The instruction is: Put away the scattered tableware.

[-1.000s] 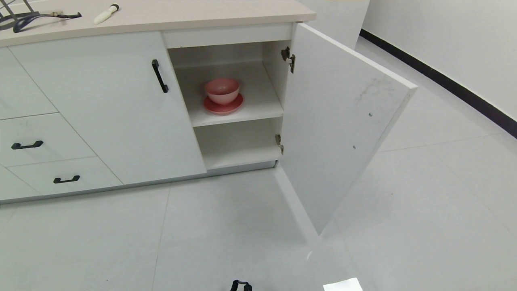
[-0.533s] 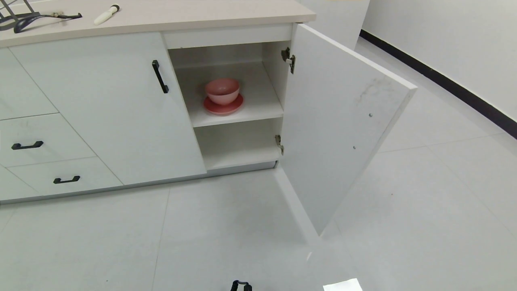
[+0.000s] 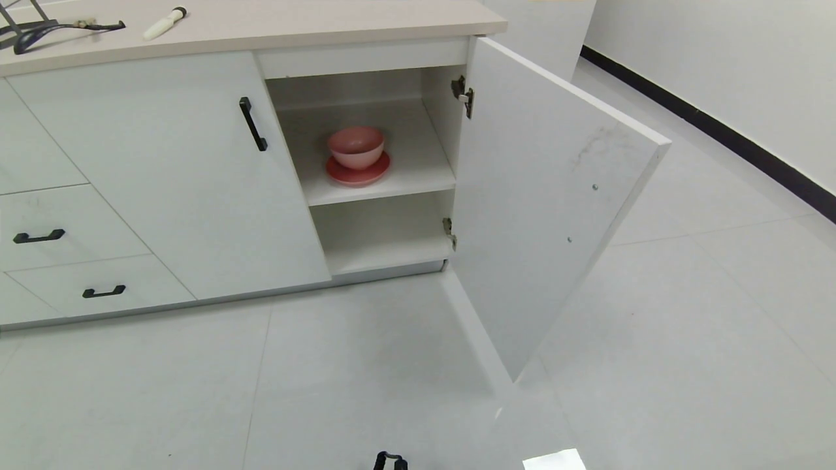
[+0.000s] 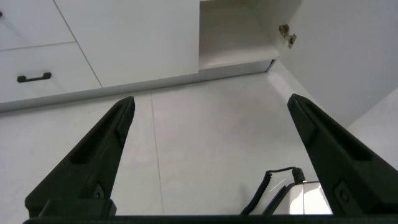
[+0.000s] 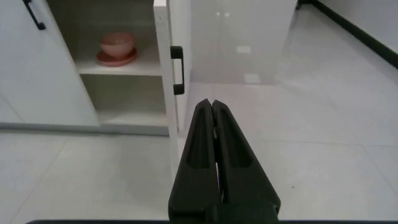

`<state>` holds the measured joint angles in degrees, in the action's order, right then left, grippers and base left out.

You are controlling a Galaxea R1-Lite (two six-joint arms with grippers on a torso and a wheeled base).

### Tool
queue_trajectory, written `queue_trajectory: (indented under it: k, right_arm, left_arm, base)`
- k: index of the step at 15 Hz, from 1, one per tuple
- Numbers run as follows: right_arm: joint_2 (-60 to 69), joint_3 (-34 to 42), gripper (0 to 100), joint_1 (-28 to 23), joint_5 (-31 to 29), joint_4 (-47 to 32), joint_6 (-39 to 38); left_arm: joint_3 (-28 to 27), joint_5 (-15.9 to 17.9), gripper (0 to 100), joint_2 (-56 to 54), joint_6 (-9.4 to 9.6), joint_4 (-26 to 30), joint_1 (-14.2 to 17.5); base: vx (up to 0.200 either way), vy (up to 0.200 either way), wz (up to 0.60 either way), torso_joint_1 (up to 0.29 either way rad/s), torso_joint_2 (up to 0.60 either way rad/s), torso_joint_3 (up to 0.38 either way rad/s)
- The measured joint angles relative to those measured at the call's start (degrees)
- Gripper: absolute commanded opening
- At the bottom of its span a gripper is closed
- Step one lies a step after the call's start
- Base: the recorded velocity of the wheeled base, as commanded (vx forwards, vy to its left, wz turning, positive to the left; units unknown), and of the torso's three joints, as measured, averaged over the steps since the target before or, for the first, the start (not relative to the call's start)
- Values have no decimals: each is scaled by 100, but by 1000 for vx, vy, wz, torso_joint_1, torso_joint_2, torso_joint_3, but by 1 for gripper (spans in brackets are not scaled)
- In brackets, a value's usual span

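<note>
At the far left of the bench (image 3: 294, 19), a black wire rack (image 3: 39, 27) is cut off by the frame edge, so its full shape cannot be made out. Just beside it lies a white-handled utensil (image 3: 163, 23); its working end is too small to tell. Below, two drawers carry black handles (image 3: 38, 236), the leftmost drawer fronts cropped by the frame. Next comes a closed door with an upright black handle (image 3: 253, 124).

To the right of that, the cabinet (image 3: 366, 55) stands open. On its upper shelf (image 3: 418, 176) a pink bowl (image 3: 356, 146) sits upright on a red plate (image 3: 358, 172), near the front edge and well apart from the side walls. The inside of the bowl is partly visible in the head view. The lower shelf (image 3: 385, 251) lies partly in shadow. The open door (image 3: 548, 196) swings out to the right on two metal hinges; its handle sits on the outer face, seen in the right wrist view.

The left pincer (image 4: 211, 99) hangs over the floor (image 3: 196, 391) with its fingers spread wide, gripping nothing. The right pincer (image 5: 212, 106) has its fingers pressed together, holding nothing, and points toward the door's edge.

At the lower frame edge, a white sheet-like thing (image 3: 555, 460) on the floor is cropped and hard to identify.
</note>
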<state>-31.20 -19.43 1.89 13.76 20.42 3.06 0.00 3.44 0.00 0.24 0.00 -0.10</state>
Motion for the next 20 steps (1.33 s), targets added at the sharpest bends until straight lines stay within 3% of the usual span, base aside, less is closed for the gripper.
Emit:
queue_trajectory:
  k: [2,6,9,14,20]
  right_arm:
    - [-675,-27,0,43,238,858,82]
    - [-2644,356,0,26,919,4352,249]
    - [-4256,373,0,-282,1888,6089,490]
    - [-5830,-667,0,-423,2400,6568,730]
    - [-6817,-1369,0,-274,2472,6580,848]
  left_arm:
    - [0,-2,100,0,0,2,2]
    - [0,-2,100,0,-35,0,2]
    - [0,0,100,0,-43,2,-4]
    - [0,0,100,0,-40,2,2]
    - [0,9,100,0,-40,7,0]
  base:
    - [0,0,0,0,0,0]
    - [0,0,0,0,0,0]
    - [0,0,0,0,0,0]
    - [0,0,0,0,0,0]
    - [0,0,0,0,0,0]
